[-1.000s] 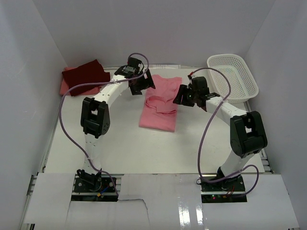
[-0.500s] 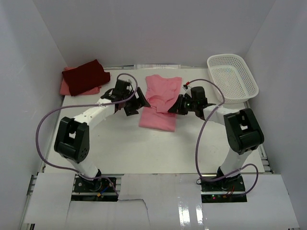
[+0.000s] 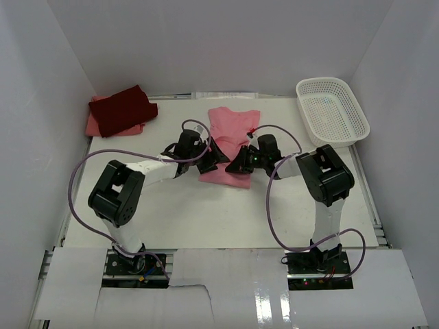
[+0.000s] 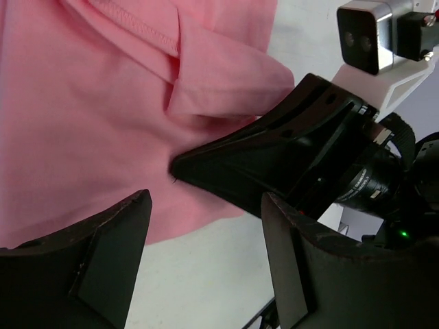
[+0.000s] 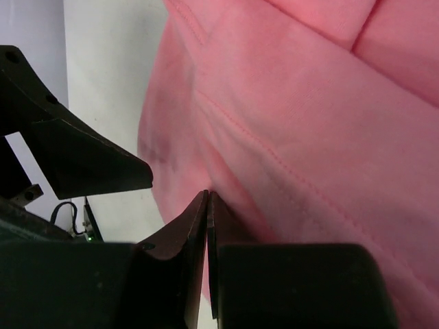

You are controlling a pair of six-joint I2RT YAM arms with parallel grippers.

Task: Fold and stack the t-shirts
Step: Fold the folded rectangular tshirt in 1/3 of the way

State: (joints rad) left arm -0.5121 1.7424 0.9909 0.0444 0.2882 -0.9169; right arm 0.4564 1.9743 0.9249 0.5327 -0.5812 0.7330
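A light pink t-shirt [image 3: 232,140] [image 4: 82,103] [image 5: 309,103] lies partly folded in the middle of the table. My right gripper [image 3: 236,164] [image 5: 207,195] is shut at the shirt's near hem, its tips pinching a ridge of the cloth. My left gripper [image 3: 218,156] [image 4: 206,274] is open, facing the right one. Its fingers [image 4: 103,267] straddle the shirt's near edge and bare table, holding nothing. A dark maroon t-shirt [image 3: 122,108] lies on a salmon pink t-shirt [image 3: 95,125] at the back left corner.
A white mesh basket [image 3: 333,113] stands at the back right by the wall. White walls close in the table on three sides. Purple cables loop from both arms over the table's front half.
Both arms have come down from the shirt's far part to its near edge and now face each other closely. The right gripper has shut; the left one has narrowed a little.
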